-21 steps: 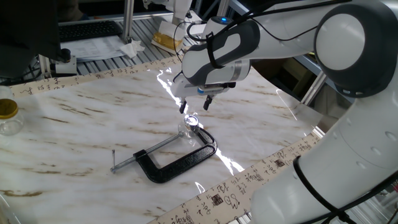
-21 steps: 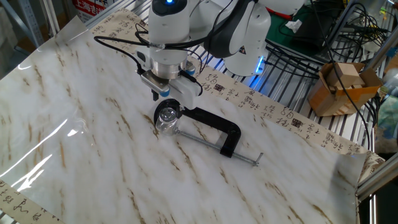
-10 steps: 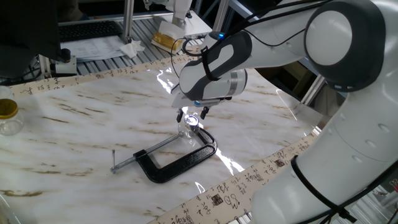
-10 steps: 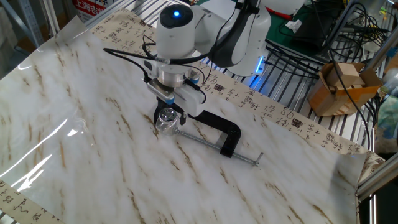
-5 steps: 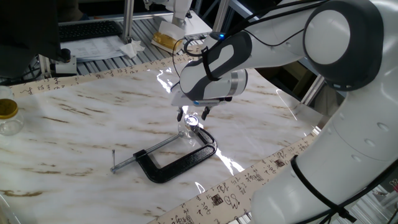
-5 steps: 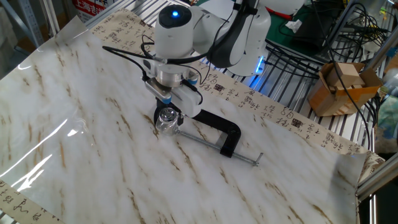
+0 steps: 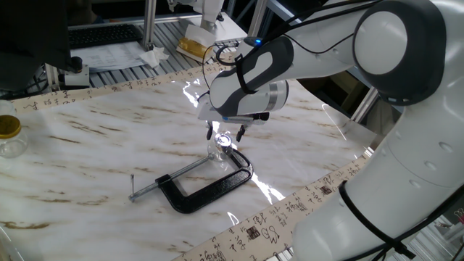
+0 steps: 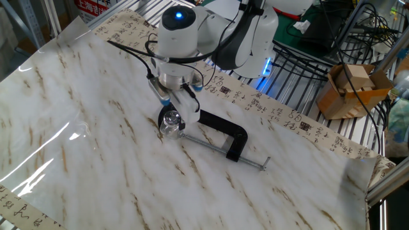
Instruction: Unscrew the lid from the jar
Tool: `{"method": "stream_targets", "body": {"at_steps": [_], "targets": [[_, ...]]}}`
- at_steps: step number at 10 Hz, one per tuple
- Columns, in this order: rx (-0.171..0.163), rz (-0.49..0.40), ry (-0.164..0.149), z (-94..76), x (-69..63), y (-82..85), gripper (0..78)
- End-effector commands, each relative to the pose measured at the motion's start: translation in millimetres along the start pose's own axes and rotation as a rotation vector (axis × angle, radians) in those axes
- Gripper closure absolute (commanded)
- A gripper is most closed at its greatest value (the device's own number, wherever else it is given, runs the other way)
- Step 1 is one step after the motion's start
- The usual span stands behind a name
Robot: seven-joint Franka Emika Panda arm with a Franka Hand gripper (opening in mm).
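Over the jar (image 7: 220, 150), the gripper (image 7: 225, 133) straddles the lid (image 7: 224, 139) (glinting).

Marble-patterned table (image 7: 94, 145) (image 8: 96, 147), white with brown veins and glossy with glare streaks, edged by a tan strip printed with dark characters. Near the middle, a black C-clamp (image 7: 210, 188) (image 8: 223, 131) lying flat, screw rod reaching out toward the open tabletop, with the very small clear jar (image 7: 221, 148) (image 8: 170, 124) standing upright just beside its jaw end, glinting lid (image 7: 224, 139) (image 8: 171, 118) on top. Well apart at the far edge in one fixed view, a larger clear jar (image 7: 10, 136) with a yellow-gold lid.
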State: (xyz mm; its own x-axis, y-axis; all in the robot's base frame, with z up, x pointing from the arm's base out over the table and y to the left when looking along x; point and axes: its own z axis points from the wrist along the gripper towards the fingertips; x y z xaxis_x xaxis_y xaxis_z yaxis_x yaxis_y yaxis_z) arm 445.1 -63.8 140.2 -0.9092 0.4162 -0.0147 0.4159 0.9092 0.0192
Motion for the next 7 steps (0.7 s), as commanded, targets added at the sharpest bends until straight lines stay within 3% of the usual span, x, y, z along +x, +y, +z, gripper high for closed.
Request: {"method": "stream_targets", "body": {"at_steps": [1,4,7], "targets": [[-0.027,0.762,0.010,0.1,-2.1,-2.5,0.2],[-0.053,0.876,0.010,0.1,-2.1,-2.5,0.2],[-0.055,0.875,0.012,0.1,-2.1,-2.5,0.2]]}}
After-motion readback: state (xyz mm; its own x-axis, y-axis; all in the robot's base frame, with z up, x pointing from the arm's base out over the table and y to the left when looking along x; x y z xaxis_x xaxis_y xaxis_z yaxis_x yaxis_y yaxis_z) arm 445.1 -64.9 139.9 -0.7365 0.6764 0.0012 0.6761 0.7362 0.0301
